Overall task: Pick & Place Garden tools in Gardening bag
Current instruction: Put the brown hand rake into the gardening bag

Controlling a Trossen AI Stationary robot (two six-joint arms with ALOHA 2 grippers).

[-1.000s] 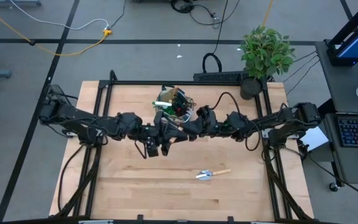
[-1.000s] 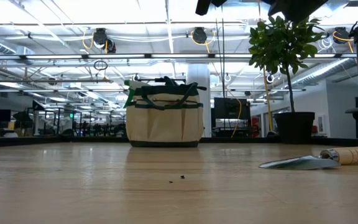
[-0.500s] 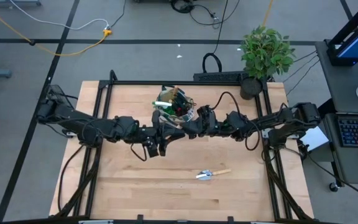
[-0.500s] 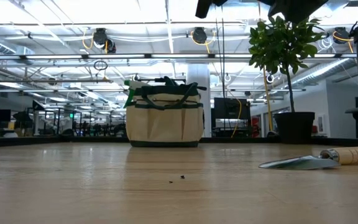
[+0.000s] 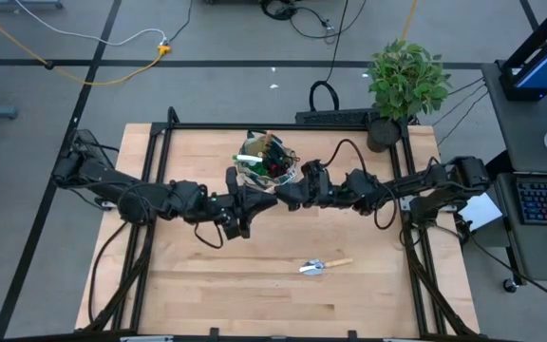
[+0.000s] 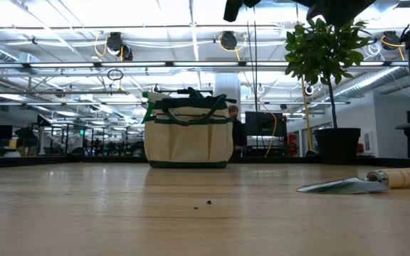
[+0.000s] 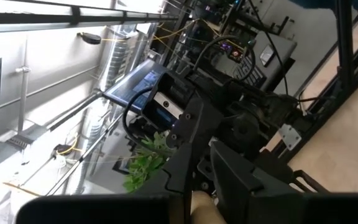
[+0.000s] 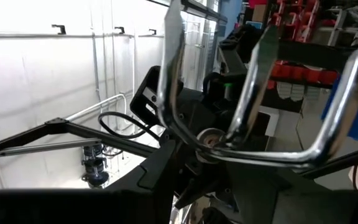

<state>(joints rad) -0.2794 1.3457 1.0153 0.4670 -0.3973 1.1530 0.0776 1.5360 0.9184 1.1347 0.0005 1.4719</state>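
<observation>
The beige gardening bag point(image 5: 266, 163) with green trim stands at the table's far middle, and several tools stick out of its top. It also shows in the low view point(image 6: 188, 139). A wooden-handled trowel point(image 5: 323, 267) lies flat on the table near the front right, also seen in the low view point(image 6: 347, 185). My right gripper point(image 5: 279, 195) is just in front of the bag and is part open at a chrome three-tined hand rake point(image 8: 207, 140). My left gripper point(image 5: 243, 201) is close beside it, left of the bag's front. My left gripper is shut on the hand rake. The rake's tined head point(image 8: 241, 93) stands out past the fingers, close to the right wrist camera. My left gripper has it by its wooden handle. The rake is clear of the table.
A potted green plant point(image 5: 406, 81) stands at the far right corner. The table's near half is bare wood apart from the trowel. Black frame rails run along the left and right edges. In the low view a person point(image 6: 233, 126) shows in the room behind the bag.
My left arm has drawn back a little toward the table's left edge, and its gripper has gone slightly toward the far edge beside the bag. My right arm has kept still. A person has come into view behind the bag.
</observation>
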